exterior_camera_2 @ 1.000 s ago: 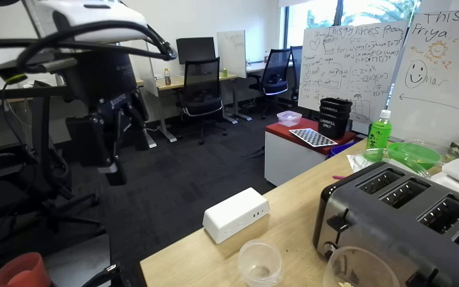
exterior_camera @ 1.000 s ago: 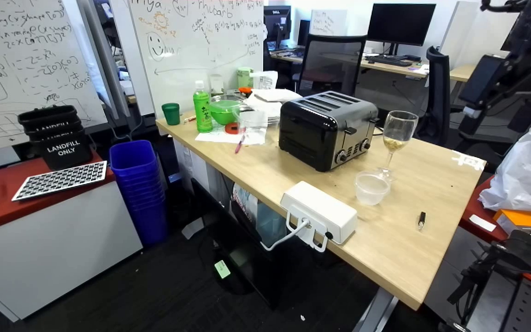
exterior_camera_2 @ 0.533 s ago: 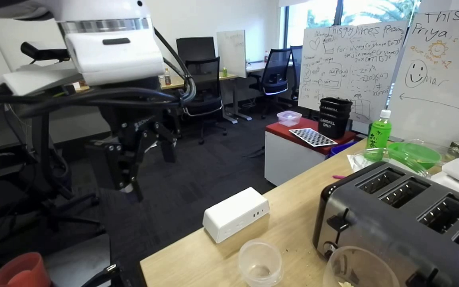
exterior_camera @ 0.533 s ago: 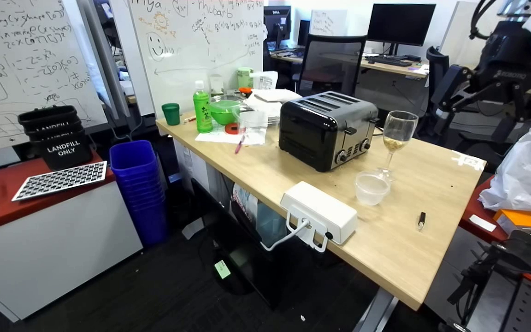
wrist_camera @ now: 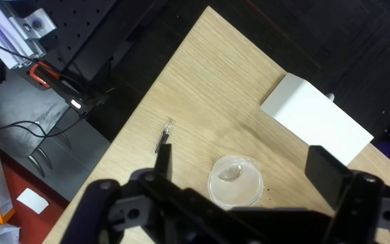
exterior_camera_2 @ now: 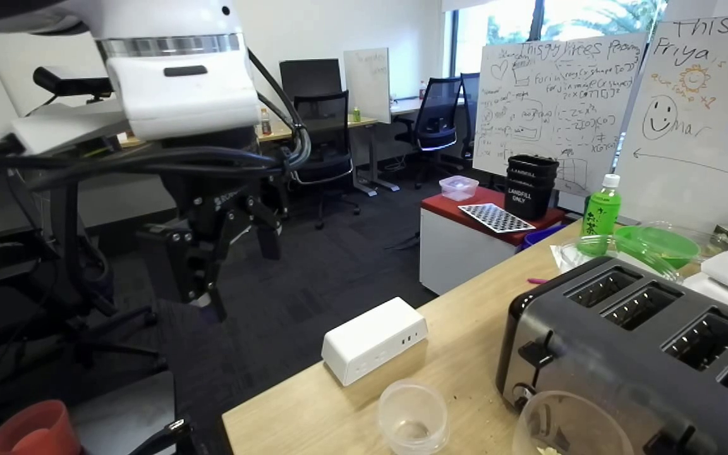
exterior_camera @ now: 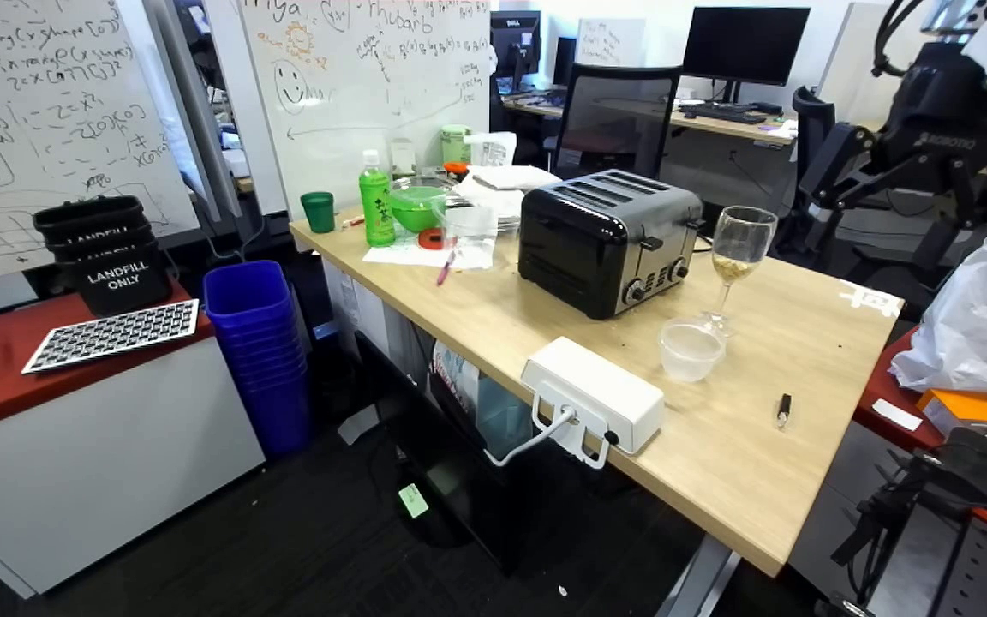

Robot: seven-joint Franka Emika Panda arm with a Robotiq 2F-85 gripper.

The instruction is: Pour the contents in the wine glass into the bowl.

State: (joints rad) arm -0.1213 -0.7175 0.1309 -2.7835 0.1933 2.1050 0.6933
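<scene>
**Tall transparent stemmed wine glass [exterior_camera: 744, 238] stood upright, well below and to one side of the black two-fingered gripper [wrist_camera: 244, 166]**

The jaws are spread wide and directed downward, and nothing is held between them. In an exterior view the gripper is seen high up, with the wine glass placed lower and toward the black-and-steel four-slot toaster [exterior_camera: 609, 244]. In the wrist view the wine glass is not shown; the small round translucent whitish bowl [wrist_camera: 244, 189] is framed between the fingers, far beneath them.

The long axis of the wine glass is vertical, and small pale pieces [exterior_camera: 732, 268] are contained in its cup. The bowl is placed just beside it; whether foot and bowl touch cannot be told. A sideways and downward approach would seem to be called for, with the fingers likely to be brought around the cup or stem without the bowl being nudged.

Both are carried by a light wood-grained table [exterior_camera: 742, 463]. Space is probably tightest on the toaster's side, since the toaster is set near the wine glass; away from it, the table is marked by white tape [exterior_camera: 875, 298]. A white oblong power box [exterior_camera: 601, 386] is set at the edge near the bowl. Behind, a written-on whiteboard [exterior_camera: 373, 103] and a black office chair [exterior_camera: 618, 128] are seen.
</scene>
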